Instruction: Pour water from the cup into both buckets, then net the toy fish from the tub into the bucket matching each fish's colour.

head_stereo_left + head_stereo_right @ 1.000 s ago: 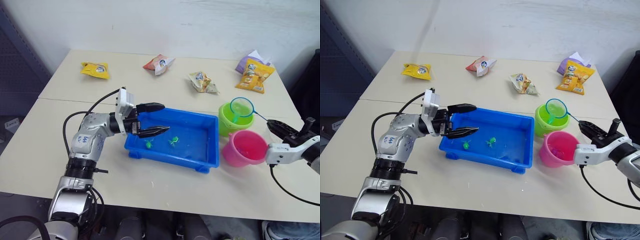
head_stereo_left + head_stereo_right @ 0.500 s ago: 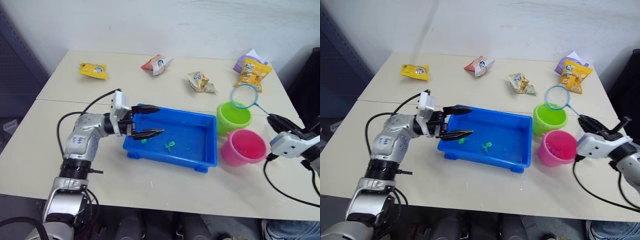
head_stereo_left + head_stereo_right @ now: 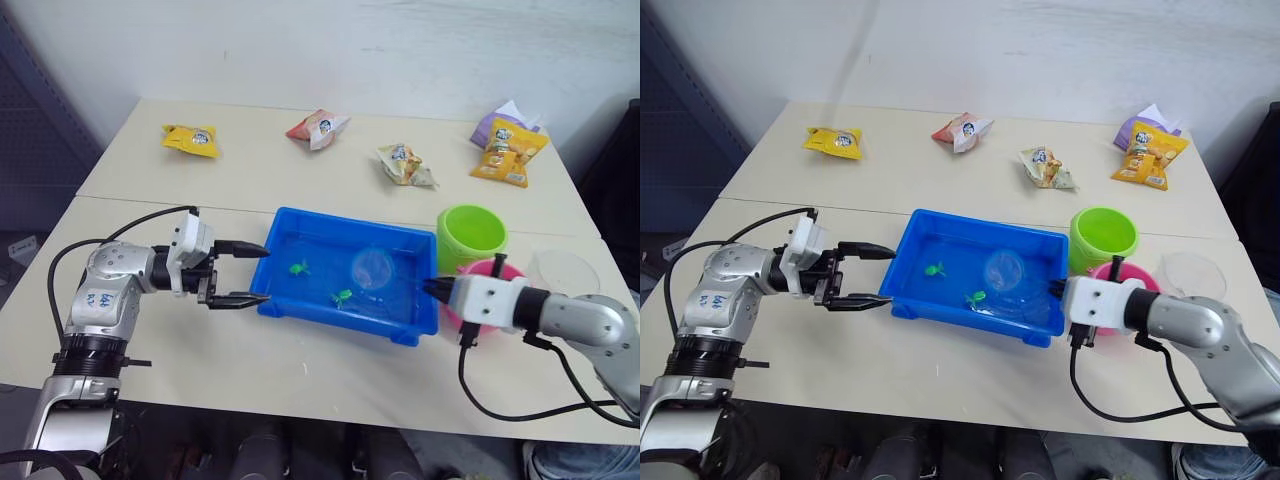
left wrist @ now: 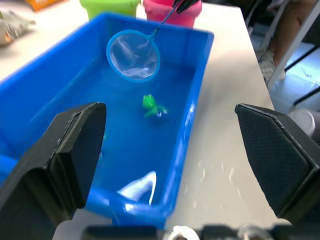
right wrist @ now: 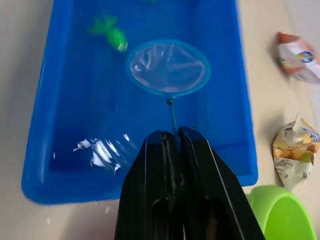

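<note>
The blue tub point(image 3: 330, 318) holds water and two green toy fish point(image 3: 298, 267) point(image 3: 343, 296). My right gripper point(image 3: 433, 289) is at the tub's right end, shut on the thin stick of the net. The net's light-blue hoop point(image 3: 372, 268) lies low inside the tub, a little right of the fish point(image 5: 111, 32). Just outside the tub's left wall, my left gripper point(image 3: 238, 274) stands open and empty. The green bucket point(image 3: 470, 232) stands behind the tub's right corner. The pink bucket point(image 4: 162, 12) is partly hidden behind my right gripper. The clear cup point(image 3: 565, 272) stands at the far right.
Snack packets lie along the back of the table: a yellow one point(image 3: 190, 138), a red and white one point(image 3: 318, 127), a pale green one point(image 3: 405, 165) and orange and purple ones point(image 3: 510, 150). A seam crosses the table behind the tub.
My right gripper has swung the net from above the green bucket down into the tub. My left gripper has drawn back out of the tub to its left side.
</note>
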Available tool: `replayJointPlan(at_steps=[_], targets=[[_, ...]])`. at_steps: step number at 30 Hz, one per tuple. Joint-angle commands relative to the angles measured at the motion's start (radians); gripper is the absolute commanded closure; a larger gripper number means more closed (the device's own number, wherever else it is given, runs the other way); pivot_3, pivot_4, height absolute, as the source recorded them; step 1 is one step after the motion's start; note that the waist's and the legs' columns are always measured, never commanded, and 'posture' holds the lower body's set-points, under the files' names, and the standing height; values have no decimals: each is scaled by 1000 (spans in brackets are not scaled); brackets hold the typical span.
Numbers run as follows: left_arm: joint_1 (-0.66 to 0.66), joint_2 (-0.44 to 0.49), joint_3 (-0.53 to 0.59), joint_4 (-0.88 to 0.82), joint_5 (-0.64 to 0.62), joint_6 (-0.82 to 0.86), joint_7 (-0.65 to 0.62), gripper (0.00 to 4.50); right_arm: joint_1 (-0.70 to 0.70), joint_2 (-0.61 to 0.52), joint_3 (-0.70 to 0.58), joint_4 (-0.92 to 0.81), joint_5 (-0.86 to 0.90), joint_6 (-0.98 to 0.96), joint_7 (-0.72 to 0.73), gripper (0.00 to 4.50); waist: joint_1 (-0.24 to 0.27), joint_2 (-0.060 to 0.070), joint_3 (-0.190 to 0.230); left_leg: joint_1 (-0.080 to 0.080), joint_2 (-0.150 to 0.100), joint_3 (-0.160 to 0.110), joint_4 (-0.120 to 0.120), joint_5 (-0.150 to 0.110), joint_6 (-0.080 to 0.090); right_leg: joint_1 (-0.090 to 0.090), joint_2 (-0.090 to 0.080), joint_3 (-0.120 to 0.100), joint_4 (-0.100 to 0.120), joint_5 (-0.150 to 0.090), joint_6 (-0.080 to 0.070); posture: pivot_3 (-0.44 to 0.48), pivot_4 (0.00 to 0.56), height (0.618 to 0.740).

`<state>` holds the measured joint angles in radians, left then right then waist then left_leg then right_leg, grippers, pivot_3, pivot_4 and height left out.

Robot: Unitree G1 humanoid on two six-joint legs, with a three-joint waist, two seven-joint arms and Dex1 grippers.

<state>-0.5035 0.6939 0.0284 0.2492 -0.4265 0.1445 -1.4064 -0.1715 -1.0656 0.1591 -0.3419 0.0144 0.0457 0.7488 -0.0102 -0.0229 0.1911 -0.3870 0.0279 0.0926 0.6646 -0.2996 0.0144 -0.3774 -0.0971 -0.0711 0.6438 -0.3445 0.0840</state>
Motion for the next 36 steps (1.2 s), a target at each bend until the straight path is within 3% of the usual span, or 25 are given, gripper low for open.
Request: replayJointPlan(at_steps=[1,10,19,23,36], targets=[[12,25,15,-45,-14,20,-9,65,-68,46,40,30,-50,7,49,4500,0,0,0,0,0,0,0,0,0,0,0,0,0,0,0,0,150,738],[25,29,23,-71,-11,41,24,65,-153,155,86,41,-6,45,189,4500,1,0,0,0,0,0,0,0,0,0,0,0,1,0,0,0,150,738],[53,27,36,-108,-24,64,61,65,-128,261,-93,-40,298,378,201,4500,4,0,0,0,0,-1,0,0,0,0,0,-1,1,0,0,0,150,738],[44,8,47,-115,-44,58,71,65,-88,252,-211,-26,388,394,227,4500,9,0,0,-1,0,-1,0,0,0,0,0,-1,1,0,0,0,150,738],[-87,-147,50,-132,-124,176,204,65,149,257,-524,-129,428,306,172,4500,8,0,0,0,0,0,0,-1,1,1,0,-1,2,0,0,0,150,738]])
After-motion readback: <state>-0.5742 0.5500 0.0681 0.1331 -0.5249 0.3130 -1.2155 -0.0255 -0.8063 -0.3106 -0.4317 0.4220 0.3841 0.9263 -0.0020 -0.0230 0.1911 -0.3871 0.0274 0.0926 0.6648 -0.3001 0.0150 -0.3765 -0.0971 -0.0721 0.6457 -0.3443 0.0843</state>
